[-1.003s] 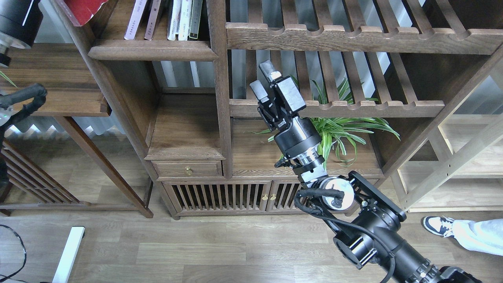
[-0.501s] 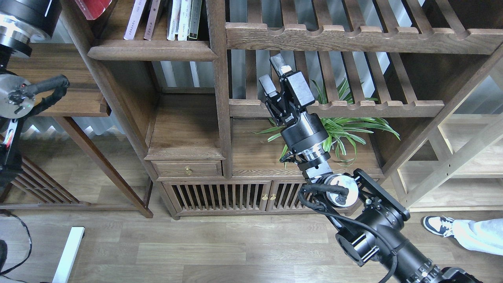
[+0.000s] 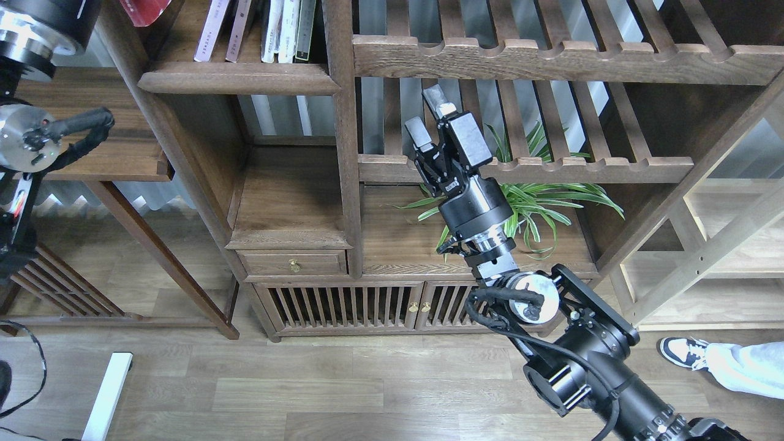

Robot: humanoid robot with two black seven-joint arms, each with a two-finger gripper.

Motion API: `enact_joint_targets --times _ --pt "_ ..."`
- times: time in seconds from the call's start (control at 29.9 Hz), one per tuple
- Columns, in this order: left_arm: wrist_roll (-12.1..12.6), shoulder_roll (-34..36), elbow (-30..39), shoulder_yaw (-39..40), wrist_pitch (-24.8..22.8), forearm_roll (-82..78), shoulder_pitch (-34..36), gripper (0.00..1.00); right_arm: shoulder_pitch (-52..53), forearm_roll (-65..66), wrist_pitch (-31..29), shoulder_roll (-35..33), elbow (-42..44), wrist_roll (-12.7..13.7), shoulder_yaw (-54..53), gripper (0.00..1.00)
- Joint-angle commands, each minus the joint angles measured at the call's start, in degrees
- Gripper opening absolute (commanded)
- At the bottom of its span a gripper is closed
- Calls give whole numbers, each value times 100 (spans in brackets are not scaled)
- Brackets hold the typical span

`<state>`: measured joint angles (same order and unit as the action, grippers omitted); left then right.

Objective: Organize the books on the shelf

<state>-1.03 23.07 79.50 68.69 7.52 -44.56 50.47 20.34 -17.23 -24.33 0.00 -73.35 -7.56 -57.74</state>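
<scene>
Head view, looking down at a tall dark wood bookcase; right gripper raised in front of the slatted rack at mid-height, two fingers spread apart with nothing between them, released and empty; right arm rising from the lower right corner, its wrist in front of a green spider plant on the lower board; left arm entering at the top left edge, only thick joints and a cable loop showing, its gripper out of frame, so grip state not visible; red book cut off by the top edge, just beside the left arm's upper joint, whether held or not impossible to tell; flat shelf with rounded front edge at upper left, well apart from the open right jaws and above and to their left; on it, several books standing upright or slightly leaning, pale lavender spines at left, white and dark ones near the upright post; small drawer with brass knob below the empty middle cubby; slatted cabinet doors beneath; wood plank floor; a person's sneaker and pale trouser leg at the right edge
</scene>
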Motion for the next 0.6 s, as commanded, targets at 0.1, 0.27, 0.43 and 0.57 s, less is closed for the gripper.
enact_joint_targets --times 0.1,0.27,0.43,0.57 --pt "-64 -48 -698 -417 -5 9 630 0 -4 1 -11 0 -4 0 0 94" --pt "-179 -48 -1147 -663 -57 61 903 0 -4 -8 -46 0 -4 0 -79 94" --pt "-372 -66 -1586 -822 -84 88 1061 0 -4 -8 -46 0 5 0 -167 94" --pt "-538 -197 -1903 -918 -110 114 1131 0 -30 -17 -46 0 5 0 -176 94"
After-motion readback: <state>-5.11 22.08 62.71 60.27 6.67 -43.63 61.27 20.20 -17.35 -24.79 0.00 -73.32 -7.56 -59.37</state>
